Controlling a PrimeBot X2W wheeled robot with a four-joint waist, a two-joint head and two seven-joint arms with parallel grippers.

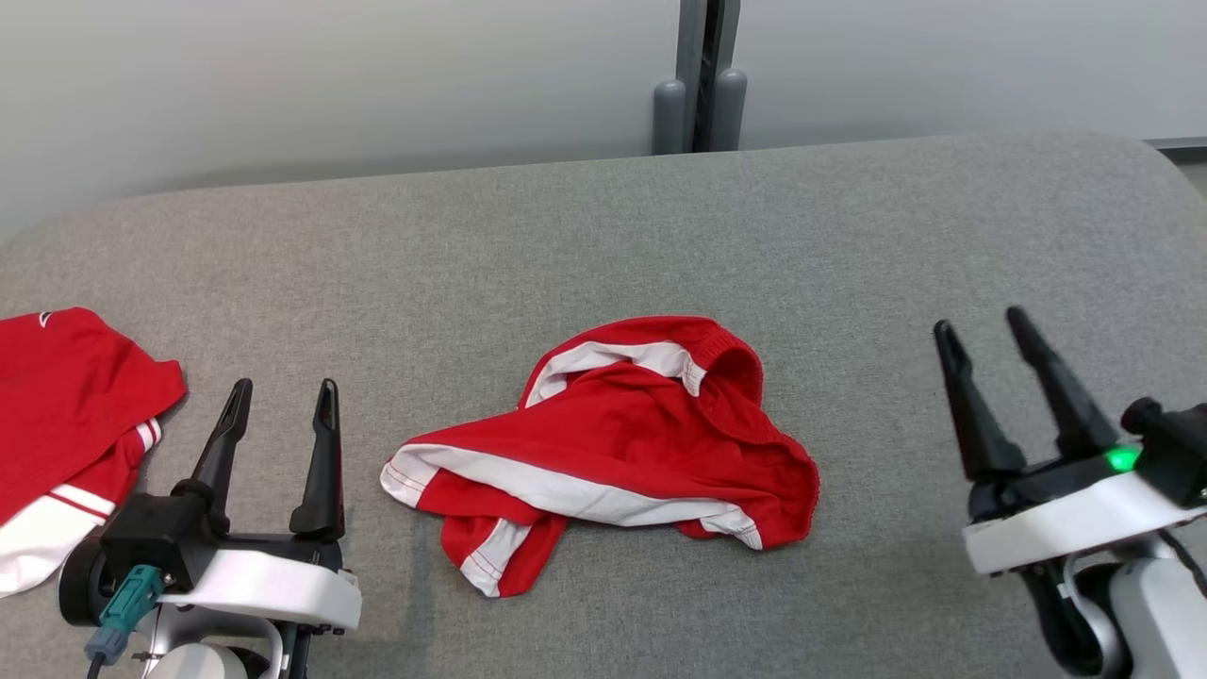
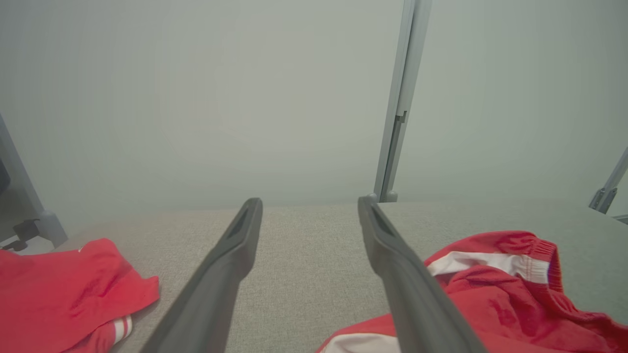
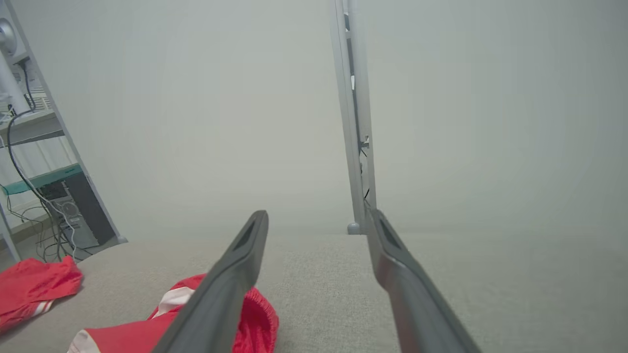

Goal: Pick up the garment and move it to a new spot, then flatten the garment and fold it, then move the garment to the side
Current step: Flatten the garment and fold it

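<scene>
Folding surface (image 1: 566, 236): grey fabric top, spreading under and all around the garment (image 1: 613, 443).
Garment: crumpled red cloth with white trim, lying free, touched by neither gripper.
Left gripper (image 1: 285, 387): near the garment's left edge, fingers spread, nothing between them.
Right gripper (image 1: 981, 322): well to the garment's right, fingers spread, empty.
Second red cloth (image 1: 66, 396): far left of the garment, beyond the Left gripper.

I count two red-and-white garments on my one table (image 1: 603, 217): the crumpled garment (image 1: 613, 443) dead centre, the other garment (image 1: 66, 415) at nine o'clock. Two grippers: left gripper (image 1: 285, 387) at seven, right gripper (image 1: 981, 322) at four. One grey post (image 1: 688, 57) at twelve.
</scene>
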